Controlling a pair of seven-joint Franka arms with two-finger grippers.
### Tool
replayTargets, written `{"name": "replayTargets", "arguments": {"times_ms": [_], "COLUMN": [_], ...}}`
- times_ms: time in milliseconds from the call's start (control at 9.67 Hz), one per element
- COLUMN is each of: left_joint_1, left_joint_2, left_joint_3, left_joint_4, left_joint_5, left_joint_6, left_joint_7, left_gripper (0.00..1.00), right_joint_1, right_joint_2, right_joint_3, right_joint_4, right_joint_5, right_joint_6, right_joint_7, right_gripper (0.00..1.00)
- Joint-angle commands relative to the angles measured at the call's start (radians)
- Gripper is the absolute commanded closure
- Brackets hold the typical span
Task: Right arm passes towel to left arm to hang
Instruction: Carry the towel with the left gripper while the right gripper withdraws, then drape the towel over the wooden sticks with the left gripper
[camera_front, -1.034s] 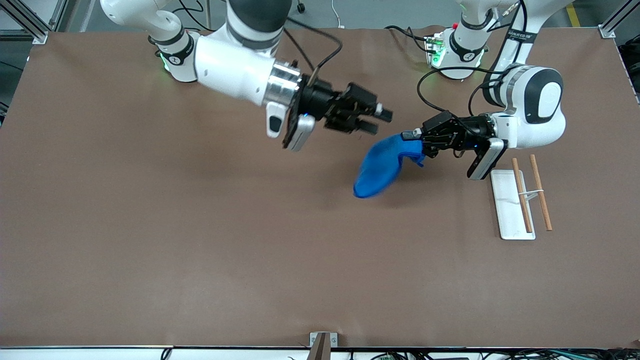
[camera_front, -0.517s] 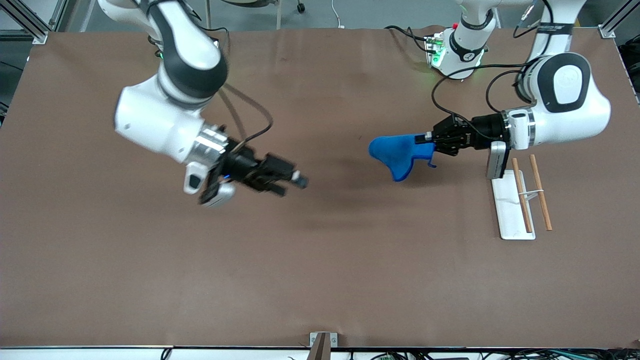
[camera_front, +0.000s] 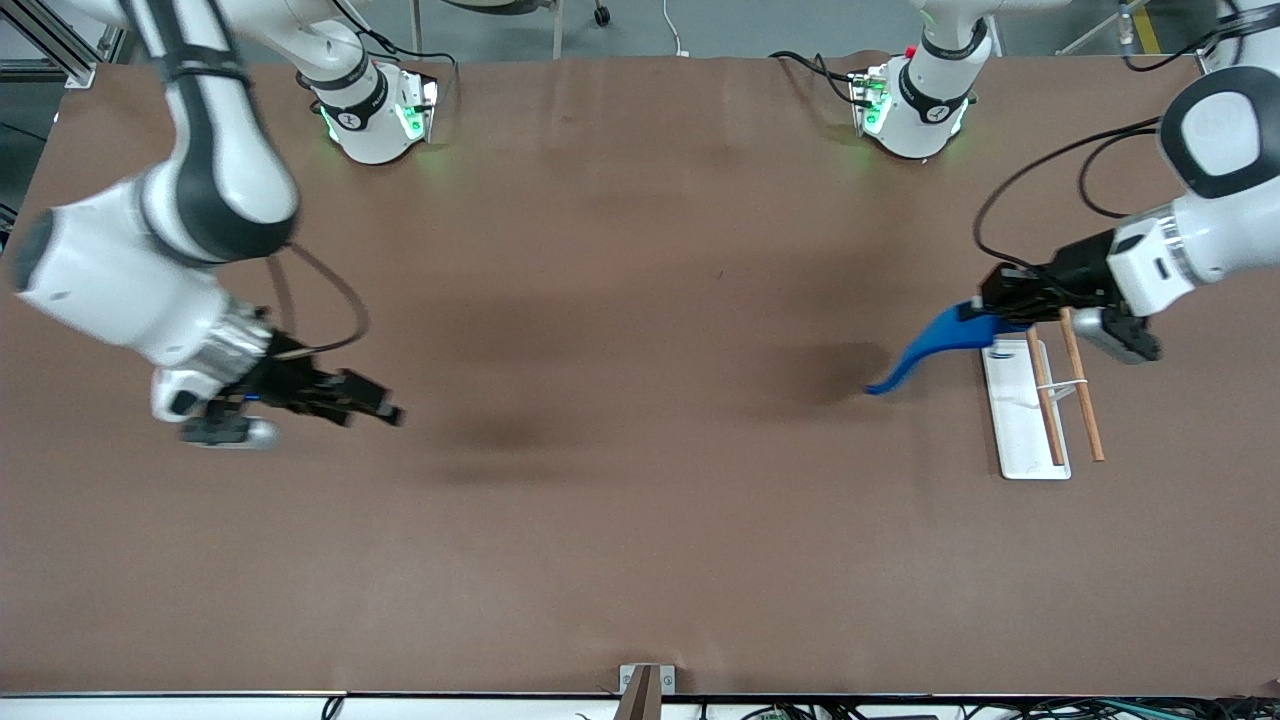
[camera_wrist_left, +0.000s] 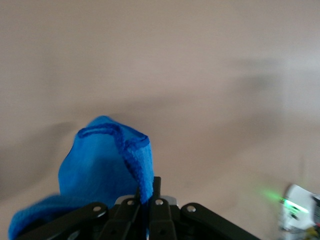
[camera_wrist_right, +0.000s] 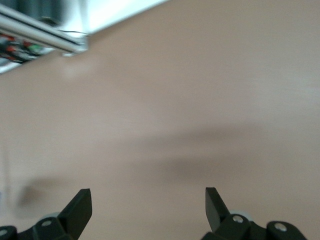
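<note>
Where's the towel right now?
The towel hangs from the shut left gripper in the front view, over the table beside the white rack, toward the left arm's end.

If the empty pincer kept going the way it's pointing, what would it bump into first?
Probably the table. The right pincer, open and empty, points steeply down at the bare brown table. The towel in the left pincer looks off that line, though depth is unclear.

Bright blue towel (camera_front: 935, 343) (darker stitched edge); brown table (camera_front: 620, 520); white rack base (camera_front: 1018, 420).
</note>
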Motion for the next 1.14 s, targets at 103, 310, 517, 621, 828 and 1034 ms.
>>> {"name": "replayTargets", "arguments": {"times_ms": [103, 310, 517, 621, 828, 1034], "left_joint_1": [-0.009, -0.004, 0.000, 0.002, 0.005, 0.028], "left_joint_2": [0.032, 0.072, 0.156, 0.208, 0.281, 0.331], "left_joint_3": [0.148, 0.248, 0.329, 0.360, 0.377, 0.377], "left_joint_4": [0.011, 0.013, 0.048, 0.072, 0.102, 0.120], "left_joint_5": [0.138, 0.137, 0.137, 0.132, 0.137, 0.135], "left_joint_6": [0.061, 0.148, 0.264, 0.286, 0.350, 0.369], "left_joint_7": [-0.111, -0.142, -0.131, -0.121, -0.117, -0.111], "left_gripper": [1.00, 1.00, 0.98, 0.98, 0.98, 0.89], "right_joint_1": [-0.182, -0.214, -0.219, -0.217, -0.217, -0.210], "right_joint_2": [-0.154, -0.205, -0.204, -0.221, -0.264, -0.256], "right_joint_3": [0.001, 0.001, 0.003, 0.004, 0.003, 0.004], "right_joint_4": [-0.038, 0.053, 0.205, 0.233, 0.268, 0.324], "right_joint_5": [-0.251, -0.387, -0.478, -0.477, -0.472, -0.475], "right_joint_6": [-0.208, -0.349, -0.538, -0.552, -0.609, -0.668], "right_joint_7": [0.014, 0.020, 0.054, 0.057, 0.048, 0.054], "right_gripper": [0.00, 0.00, 0.00, 0.00, 0.00, 0.00]}}
